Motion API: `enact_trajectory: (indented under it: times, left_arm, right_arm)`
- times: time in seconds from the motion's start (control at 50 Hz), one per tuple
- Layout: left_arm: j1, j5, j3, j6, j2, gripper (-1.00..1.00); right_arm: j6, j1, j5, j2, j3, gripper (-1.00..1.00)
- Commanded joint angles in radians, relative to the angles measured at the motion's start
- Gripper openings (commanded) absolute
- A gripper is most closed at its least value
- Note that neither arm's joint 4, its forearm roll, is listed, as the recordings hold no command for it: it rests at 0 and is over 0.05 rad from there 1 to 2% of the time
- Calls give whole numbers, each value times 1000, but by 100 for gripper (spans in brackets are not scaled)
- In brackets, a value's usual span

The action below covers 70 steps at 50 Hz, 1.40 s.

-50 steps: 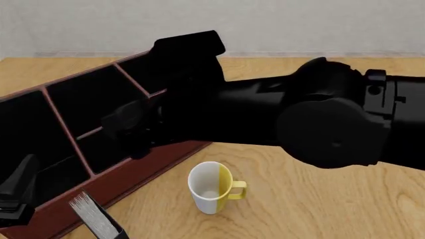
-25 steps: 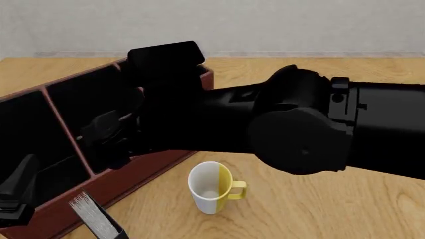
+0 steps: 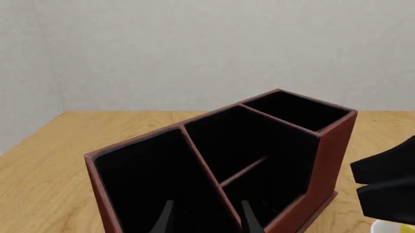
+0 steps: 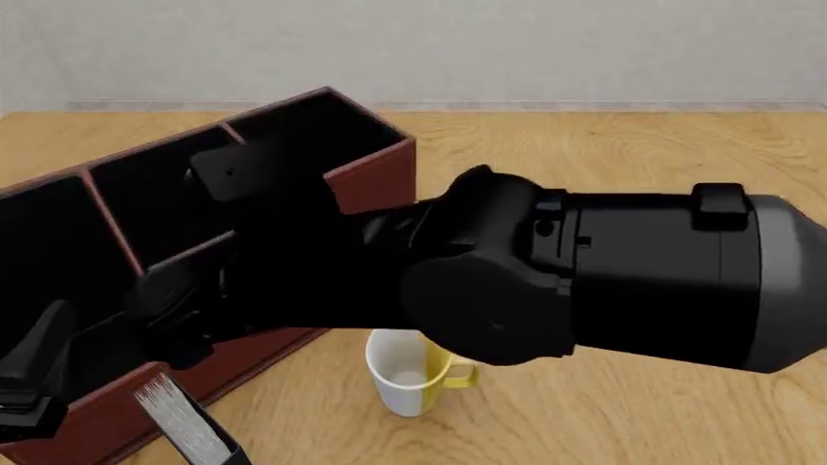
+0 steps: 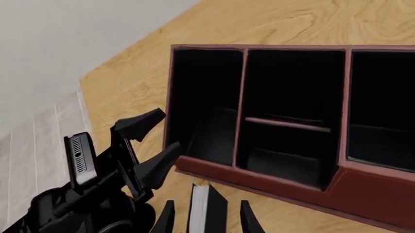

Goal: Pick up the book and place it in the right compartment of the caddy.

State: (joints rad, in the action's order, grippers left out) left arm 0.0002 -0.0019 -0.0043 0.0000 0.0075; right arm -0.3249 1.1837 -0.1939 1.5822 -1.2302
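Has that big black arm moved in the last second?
Yes. In the front view the right arm has swung left and nearer the camera: it now hides part of the mug and has uncovered the caddy's far end.

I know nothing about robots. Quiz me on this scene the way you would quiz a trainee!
1. True or false: the book is already inside the caddy.
2. How many sections does the caddy have? A) two B) three C) four
3. Fill in the blank: the mug on the table is white and ____.

Key: 1. False, the book is outside the caddy, in front of it. 2. C. 3. Yellow.
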Motion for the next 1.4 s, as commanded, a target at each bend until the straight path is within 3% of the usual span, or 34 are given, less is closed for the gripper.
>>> enact_trajectory:
  times: [0.02, 1.4]
  left_arm:
    - [0, 0, 0, 0, 0, 100]
    - [0, 0, 0, 0, 0, 100]
  right_arm:
    - [-7, 21, 6, 48, -14, 100]
    - [-74, 107, 45, 255, -34, 100]
